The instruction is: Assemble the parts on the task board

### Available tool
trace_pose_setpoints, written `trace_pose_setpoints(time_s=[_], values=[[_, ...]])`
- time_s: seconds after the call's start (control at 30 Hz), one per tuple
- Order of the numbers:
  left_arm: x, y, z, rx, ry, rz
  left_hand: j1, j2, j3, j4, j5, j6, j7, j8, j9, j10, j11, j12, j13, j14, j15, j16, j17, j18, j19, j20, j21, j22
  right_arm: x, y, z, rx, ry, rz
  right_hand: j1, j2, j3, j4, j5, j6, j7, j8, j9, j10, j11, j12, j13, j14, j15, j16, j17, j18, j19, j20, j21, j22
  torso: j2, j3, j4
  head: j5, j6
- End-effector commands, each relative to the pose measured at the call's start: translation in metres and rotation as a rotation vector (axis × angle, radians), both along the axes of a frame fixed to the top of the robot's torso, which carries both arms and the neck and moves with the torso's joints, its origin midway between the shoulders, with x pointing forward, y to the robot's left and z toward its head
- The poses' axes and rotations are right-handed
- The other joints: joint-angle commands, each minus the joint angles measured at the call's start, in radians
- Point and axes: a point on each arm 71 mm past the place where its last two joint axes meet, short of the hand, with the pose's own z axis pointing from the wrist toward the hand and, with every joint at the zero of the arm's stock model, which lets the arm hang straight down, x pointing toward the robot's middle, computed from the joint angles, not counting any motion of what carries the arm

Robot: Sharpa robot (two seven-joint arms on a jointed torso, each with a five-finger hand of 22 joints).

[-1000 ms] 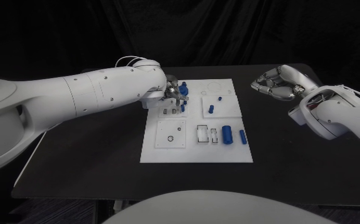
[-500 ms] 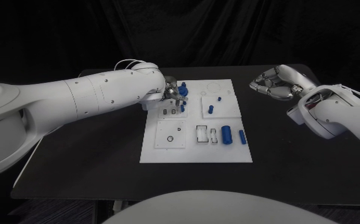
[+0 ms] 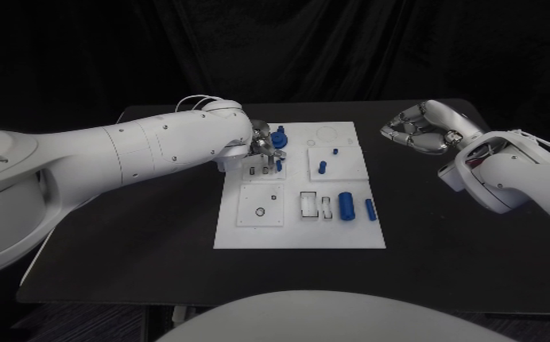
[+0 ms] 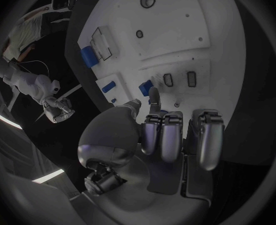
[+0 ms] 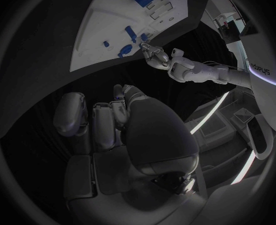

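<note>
The left hand (image 3: 265,140) hangs over the far-left part of the task board (image 3: 300,235), its fingertips (image 4: 154,94) empty near a small blue part (image 3: 279,137) on the board. Beyond it, further blue parts (image 3: 346,206) lie on the board. The right hand (image 3: 415,130) hovers well apart, fingers curled in, holding nothing.

Head camera looks down; wrist cameras behind each hand share the task board (image 3: 300,199).

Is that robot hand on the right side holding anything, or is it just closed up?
Closed on nothing. The right hand hangs off the task board, over the black table; the right wrist view shows its fingers curled in, empty.
</note>
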Motion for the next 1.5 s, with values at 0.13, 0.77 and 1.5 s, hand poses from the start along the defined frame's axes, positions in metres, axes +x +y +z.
trace_pose_setpoints(time_s=[0.13, 0.77, 1.5], values=[[-0.001, -0.002, -0.005, -0.016, 0.004, -0.014, 0.008, 0.001, -0.001, -0.005, 0.004, 0.007, 0.003, -0.007, 0.002, 0.104, 0.006, 0.004, 0.263, 0.104, 0.003, -0.001, 0.263, 0.018, 0.014, 0.004, -0.007, 0.134, -0.001, 0.000, -0.001, -0.003, -0.007, 0.000, 0.002, -0.005, 0.007, 0.000, 0.004, -0.005, 0.001, -0.006, 0.002, 0.019, -0.012, 0.005, 0.000, 0.035, -0.005, -0.004, 0.020, 0.009, 0.006, 0.001, -0.004, 0.039, -0.003, 0.0013, -0.0004, -0.001, 0.000], [-0.002, -0.008, -0.011, -0.042, 0.003, -0.032, 0.010, 0.002, 0.001, -0.010, 0.006, 0.000, 0.007, -0.033, 0.003, 0.104, 0.010, 0.004, 0.263, 0.104, 0.005, -0.001, 0.263, 0.022, 0.002, 0.006, -0.015, 0.116, 0.000, 0.000, -0.004, -0.008, 0.006, -0.003, 0.003, -0.004, 0.009, 0.001, 0.006, -0.005, 0.001, -0.006, 0.002, 0.018, -0.012, 0.003, -0.002, 0.034, -0.005, -0.007, 0.017, 0.010, 0.006, 0.002, -0.006, 0.038, -0.003, 0.0003, -0.0012, -0.003, 0.000], [-0.003, -0.006, -0.015, -0.022, 0.032, -0.037, 0.060, -0.010, 0.048, -0.086, 0.044, 0.016, 0.007, -0.097, 0.022, 0.104, 0.010, 0.004, 0.263, 0.104, 0.007, -0.001, 0.263, 0.023, 0.000, 0.009, -0.022, 0.114, 0.001, 0.000, -0.008, -0.017, 0.032, -0.010, 0.014, -0.009, 0.020, -0.009, 0.013, -0.009, 0.003, -0.011, 0.004, 0.012, -0.011, -0.004, -0.009, 0.032, -0.004, -0.014, 0.011, 0.012, 0.003, 0.002, -0.016, 0.035, -0.005, 0.0016, -0.0013, -0.004, 0.000]])
